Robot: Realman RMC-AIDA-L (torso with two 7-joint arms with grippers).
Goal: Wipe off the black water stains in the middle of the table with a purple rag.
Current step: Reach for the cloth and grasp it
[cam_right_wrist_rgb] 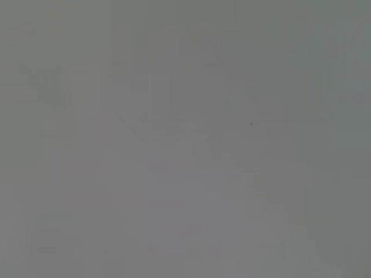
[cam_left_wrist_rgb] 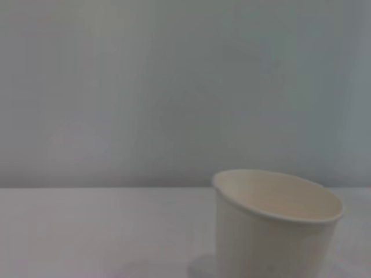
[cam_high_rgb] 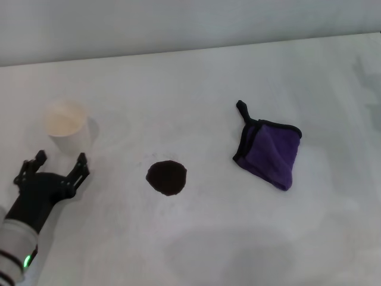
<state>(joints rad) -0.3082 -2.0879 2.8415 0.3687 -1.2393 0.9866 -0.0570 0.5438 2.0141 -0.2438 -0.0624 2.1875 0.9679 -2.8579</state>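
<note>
Purple rag: a small folded fuzzy cloth with black edging, lying flat on the white table to the right of centre, well apart from everything else. It looks light, soft and limp, likely to sag and unfold when lifted; its raised folded middle or a bound edge seems the surest place to pinch. Its long axis runs diagonally, from the short black loop strap at the far-left corner toward the near-right corner. Black water stain: one roundish dark blot at mid-table, left of the rag and nearer the robot, untouched. Paper cup: upright, empty as far as can be seen, at the far left; the left wrist view shows it close ahead. Left gripper: just this side of the cup, fingers spread wide, holding nothing. Right gripper: out of sight in every view, so its state cannot be told
</note>
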